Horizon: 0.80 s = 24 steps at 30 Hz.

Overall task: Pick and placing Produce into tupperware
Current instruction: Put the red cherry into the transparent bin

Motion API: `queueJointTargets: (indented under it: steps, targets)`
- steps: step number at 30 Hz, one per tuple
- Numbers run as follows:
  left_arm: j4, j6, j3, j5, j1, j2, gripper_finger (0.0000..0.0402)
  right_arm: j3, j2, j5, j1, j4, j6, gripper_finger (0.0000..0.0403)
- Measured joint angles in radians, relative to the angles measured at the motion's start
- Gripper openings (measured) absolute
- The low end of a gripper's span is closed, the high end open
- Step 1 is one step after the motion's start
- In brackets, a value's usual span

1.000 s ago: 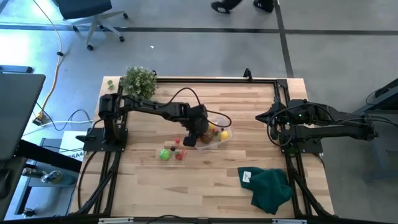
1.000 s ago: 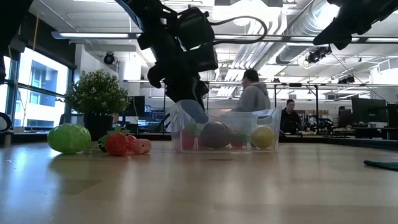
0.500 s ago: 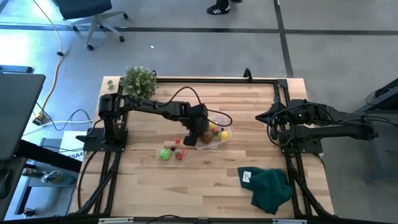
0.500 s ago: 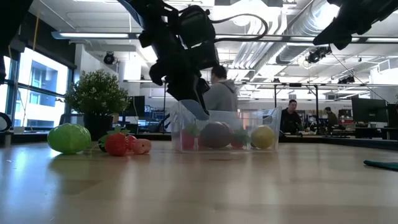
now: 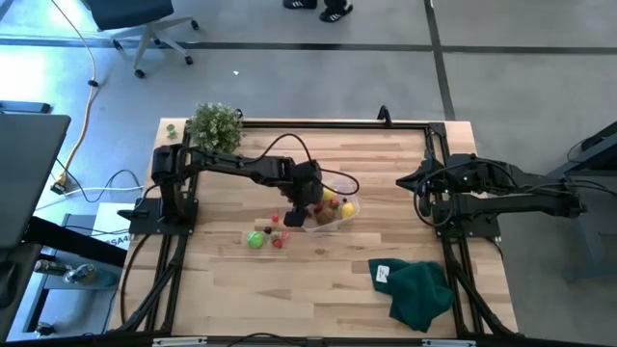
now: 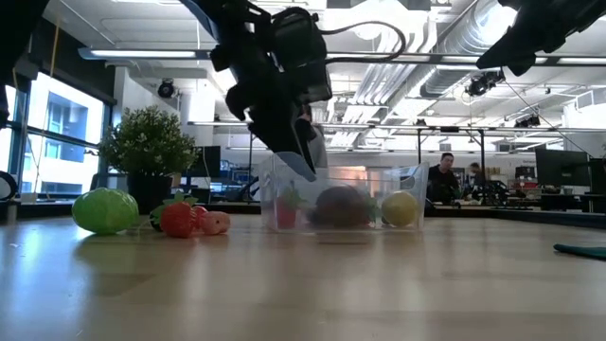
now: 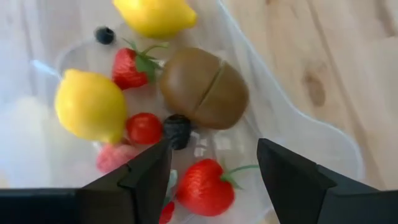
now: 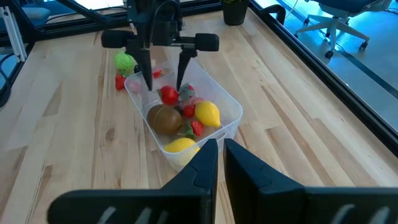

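Left pincer (image 5: 307,208) above the near-left corner of the small clear, roughly square plastic tub (image 5: 353,213), fingers spread apart and empty, tips dipping just inside the rim. Inside the tub, seen past those fingers: brown oval kiwi-like toy (image 7: 204,88) with a seam across it, two yellow lemons (image 7: 90,106), several red strawberries (image 7: 203,187), a small dark berry (image 7: 178,131); a pink piece beneath partly covered, kind unclear. From the low view, tub contents blurred through the plastic wall: only a red strawberry, a dark rounded shape and one yellow ball (image 6: 401,208) distinguishable.

Outside the tub, on the pale wooden worktop (image 5: 318,284): bright green round toy (image 5: 254,240) with a few small red pieces (image 5: 278,242) just beside it, too small from above to name. Leafy green potted plant (image 5: 214,124) at the far left corner; dark green crumpled cloth (image 5: 421,292) near the front right, a white label on it unreadable.

Right pincer (image 8: 220,162) parked at the worktop's right edge, well apart from the tub, fingers pressed nearly together, holding nothing. In the low view only part of that arm visible, cut off at the top. Person (image 6: 442,176) seated in the room behind, partly hidden.
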Motion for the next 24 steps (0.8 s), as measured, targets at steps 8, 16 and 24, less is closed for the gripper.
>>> queueJointTargets:
  steps: [8,16,24]
  targets:
    - [-0.176,0.012,0.126,0.037,0.0,-0.011,0.0198,0.0,0.0,0.0,0.0,0.0,0.0,0.0019]
    - [-0.456,0.085,0.321,0.022,0.0,-0.014,0.0173,0.0,0.0,0.0,0.0,0.0,0.0,0.0019]
    - [-0.628,0.135,0.352,-0.092,-0.001,-0.033,0.0153,0.0,0.0,0.0,0.0,0.0,0.0,0.0019]
